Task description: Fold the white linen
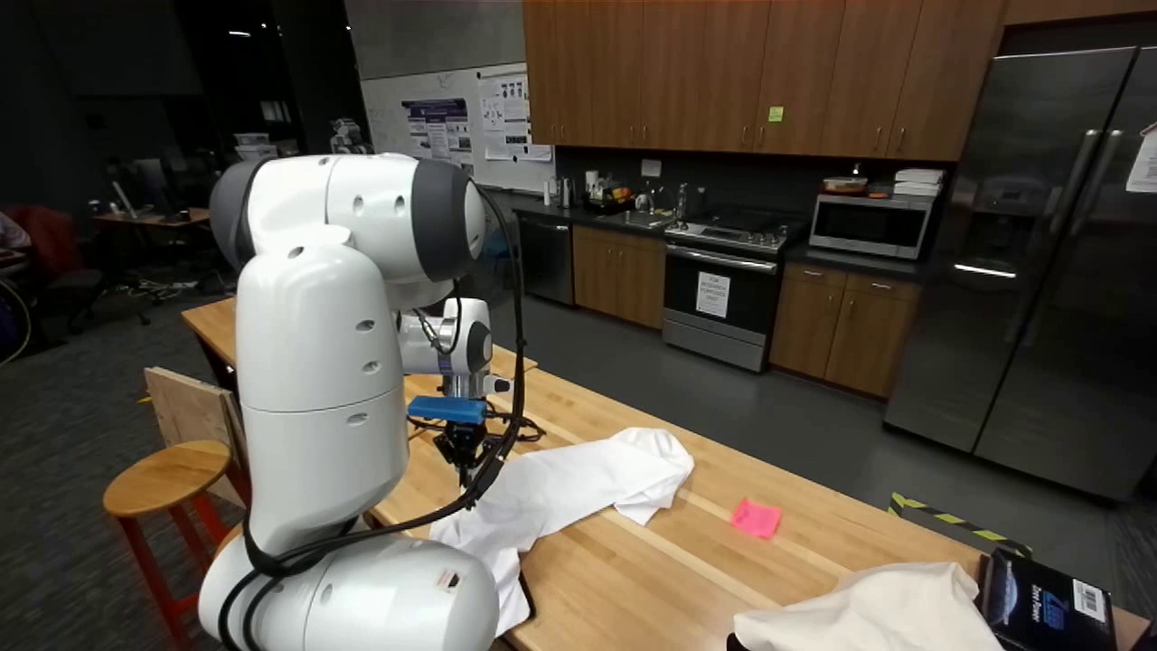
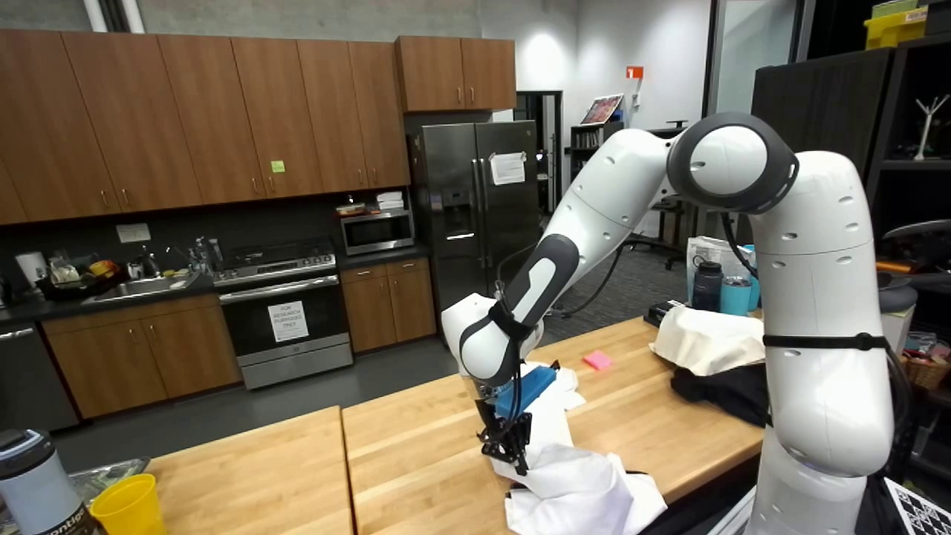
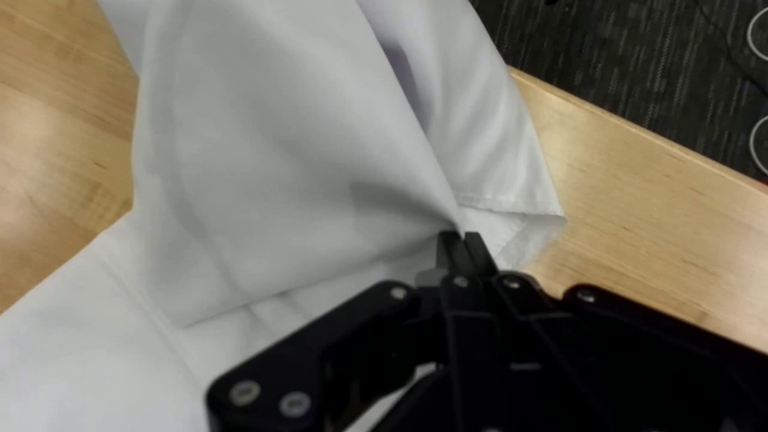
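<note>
1. We see the white linen (image 1: 578, 484) on the wooden table (image 1: 633, 579). In an exterior view it runs from the lower centre up to a bunched end just right of the middle of the frame.
2. Our gripper (image 3: 461, 237) is clamped on the linen: just right of centre in the wrist view, the cloth gathers to a point between its closed jaws.
3. As for what is done, we judge that one fold is begun. In the wrist view a loose flap covers the upper middle, above a flatter layer that shows at the lower left.
4. Nothing looks finished to us. The flap's edge slants across the layer beneath rather than matching it, and a corner pokes out to the right of the gripper.
5. We reckon this is early: the held part needs laying down and letting go, the edges squaring, the wrinkles smoothing, and probably more folds must follow.
6. We cannot tell how neatly the lower end lies; in an exterior view the arm (image 1: 316, 362) hides some of it.
</note>
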Robot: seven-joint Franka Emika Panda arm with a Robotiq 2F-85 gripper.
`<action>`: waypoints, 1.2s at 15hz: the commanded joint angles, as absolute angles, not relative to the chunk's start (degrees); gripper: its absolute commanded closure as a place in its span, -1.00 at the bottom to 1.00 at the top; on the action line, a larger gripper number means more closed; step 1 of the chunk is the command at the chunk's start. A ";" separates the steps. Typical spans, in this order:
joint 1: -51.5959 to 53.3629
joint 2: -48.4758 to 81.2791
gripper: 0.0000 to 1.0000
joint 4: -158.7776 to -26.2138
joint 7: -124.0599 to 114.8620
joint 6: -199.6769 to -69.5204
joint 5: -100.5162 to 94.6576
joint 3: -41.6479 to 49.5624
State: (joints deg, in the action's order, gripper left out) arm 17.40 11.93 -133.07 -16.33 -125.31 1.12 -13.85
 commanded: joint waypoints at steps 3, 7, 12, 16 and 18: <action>19.58 11.49 1.00 -127.22 -21.18 -123.78 -1.22 -14.10; 20.08 10.88 1.00 -119.81 -21.04 -122.00 -7.65 -13.84; 21.23 9.82 1.00 -107.72 -21.88 -116.96 -18.08 -13.75; 21.71 8.36 1.00 -98.69 -23.10 -110.21 -22.37 -14.19; 21.92 7.48 1.00 -94.59 -24.07 -106.20 -23.58 -14.49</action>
State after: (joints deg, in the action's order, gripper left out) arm 20.98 9.04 -99.70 -21.96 -111.90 -21.36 -14.34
